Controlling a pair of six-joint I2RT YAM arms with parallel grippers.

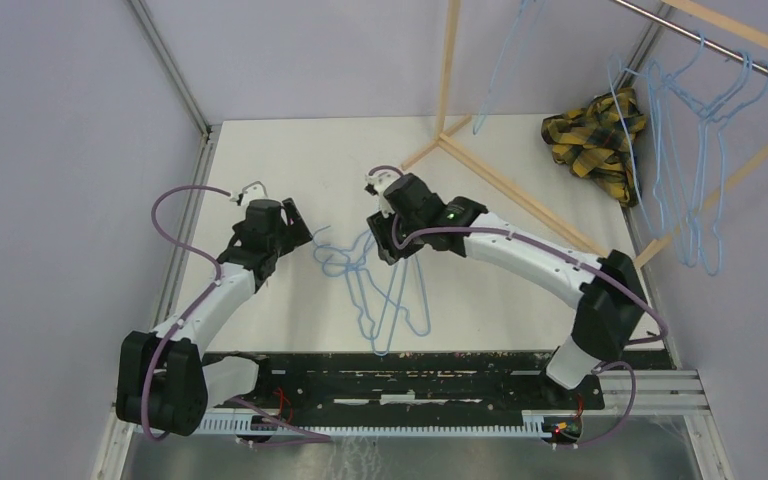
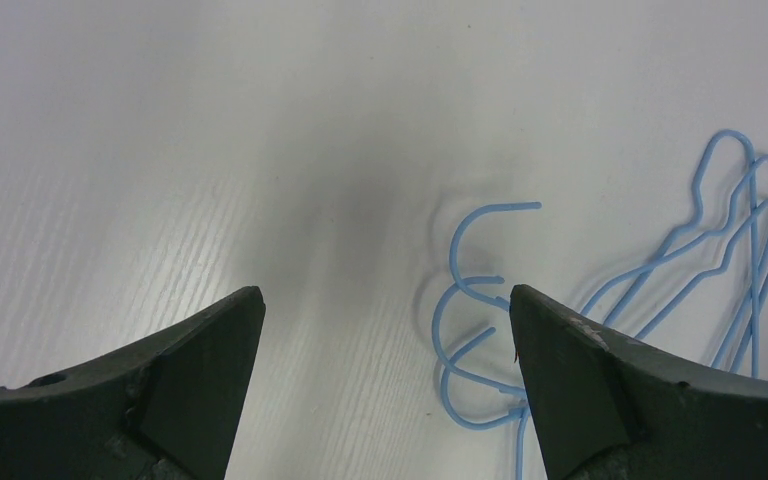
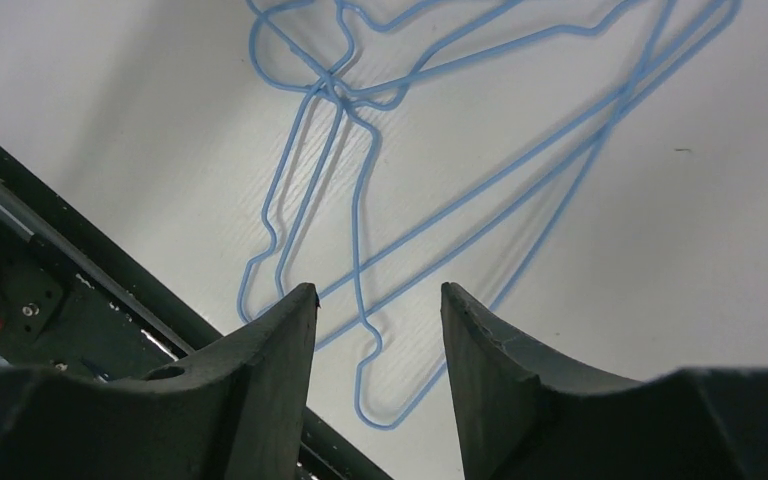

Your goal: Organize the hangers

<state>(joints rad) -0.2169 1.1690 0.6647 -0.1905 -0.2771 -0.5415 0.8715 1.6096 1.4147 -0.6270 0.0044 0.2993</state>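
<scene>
Left arm (image 1: 210,300) and right arm (image 1: 540,262) bend inward, both jaws parted and empty, the left's wider.

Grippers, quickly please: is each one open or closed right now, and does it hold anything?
Left gripper: open, holds nothing.
Right gripper: open, holds nothing; the hangers lie below it, not gripped.

Glossy wire hangers (image 1: 385,290), matt table (image 1: 290,170)

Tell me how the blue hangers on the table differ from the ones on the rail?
The table hangers lie flat; the rail hangers hang upright by their hooks on the metal rail. The table hangers overlap in a tangle; the rail hangers hang side by side. Both are thin light-blue wire.
</scene>
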